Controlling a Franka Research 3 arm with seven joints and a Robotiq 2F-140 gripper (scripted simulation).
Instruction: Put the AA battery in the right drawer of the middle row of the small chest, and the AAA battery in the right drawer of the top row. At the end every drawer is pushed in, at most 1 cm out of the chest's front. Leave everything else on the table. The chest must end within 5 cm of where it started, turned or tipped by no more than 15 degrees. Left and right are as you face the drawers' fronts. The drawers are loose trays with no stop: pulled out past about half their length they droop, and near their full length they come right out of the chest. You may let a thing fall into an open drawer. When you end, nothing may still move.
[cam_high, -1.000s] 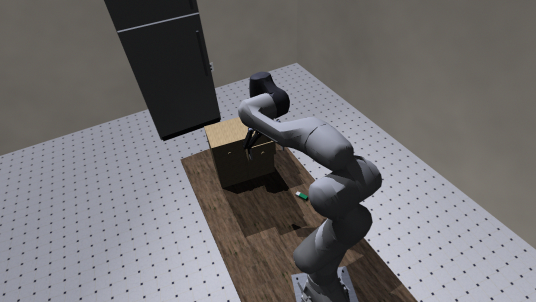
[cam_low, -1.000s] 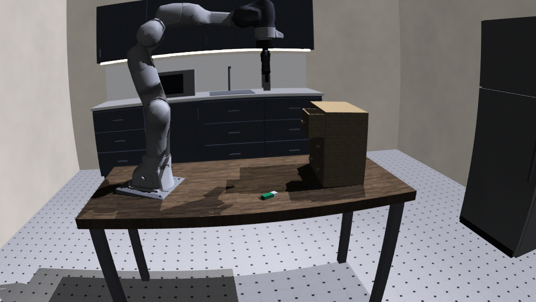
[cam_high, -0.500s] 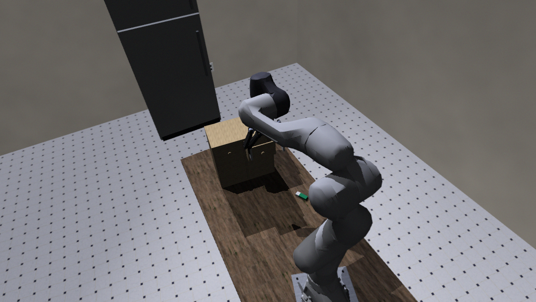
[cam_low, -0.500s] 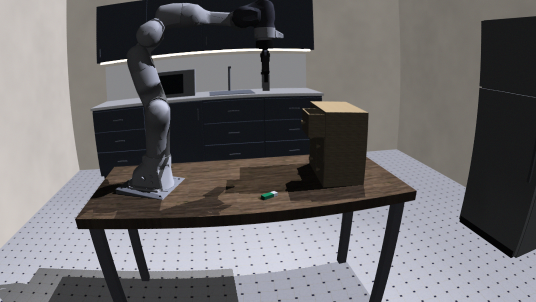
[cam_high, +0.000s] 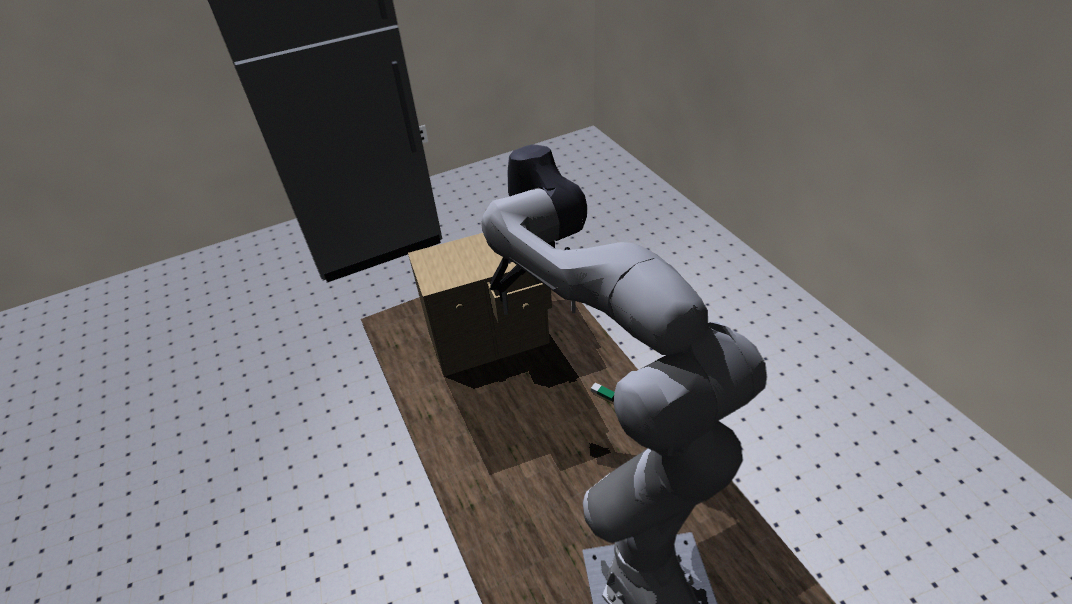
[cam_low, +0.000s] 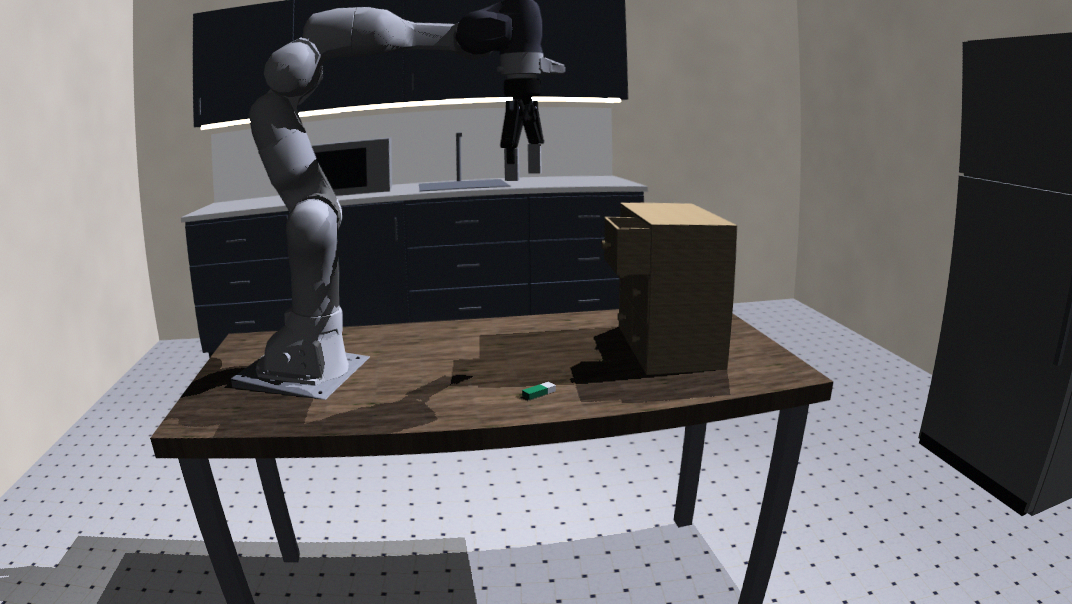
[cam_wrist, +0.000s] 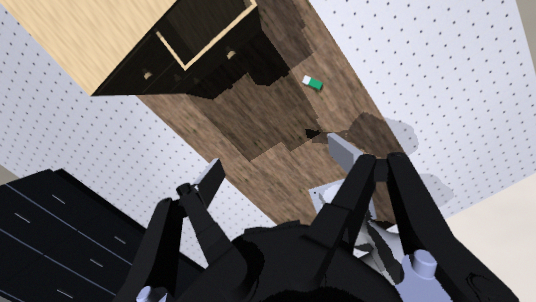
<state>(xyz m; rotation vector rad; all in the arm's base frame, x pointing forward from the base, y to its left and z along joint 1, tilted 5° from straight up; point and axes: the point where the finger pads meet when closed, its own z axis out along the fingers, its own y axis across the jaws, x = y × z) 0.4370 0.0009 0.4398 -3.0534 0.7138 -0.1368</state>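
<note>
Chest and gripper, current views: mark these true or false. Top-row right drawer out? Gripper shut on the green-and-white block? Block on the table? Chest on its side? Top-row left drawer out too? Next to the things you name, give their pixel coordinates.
1. The top-row right drawer (cam_high: 517, 321) (cam_low: 633, 251) (cam_wrist: 212, 30) is pulled out. True.
2. The gripper (cam_high: 538, 302) (cam_low: 522, 161) (cam_wrist: 273, 155) is shut on the green-and-white block (cam_high: 602, 392) (cam_low: 538, 390) (cam_wrist: 312, 83). False: it is open, away from the block.
3. The block lies on the table (cam_high: 450, 450) (cam_low: 600, 423) (cam_wrist: 275, 195). True.
4. The chest (cam_high: 465, 337) (cam_low: 690, 300) (cam_wrist: 90, 40) lies on its side. False: it stands upright.
5. The top-row left drawer is pulled out too. False: it looks pushed in.

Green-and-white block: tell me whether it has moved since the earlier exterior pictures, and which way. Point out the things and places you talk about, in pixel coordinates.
No, the green-and-white block (cam_high: 602, 391) (cam_low: 538, 390) (cam_wrist: 312, 83) has shifted neither way; it lies the same distance from the small chest (cam_high: 450, 262) (cam_low: 690, 300) (cam_wrist: 100, 40).
</note>
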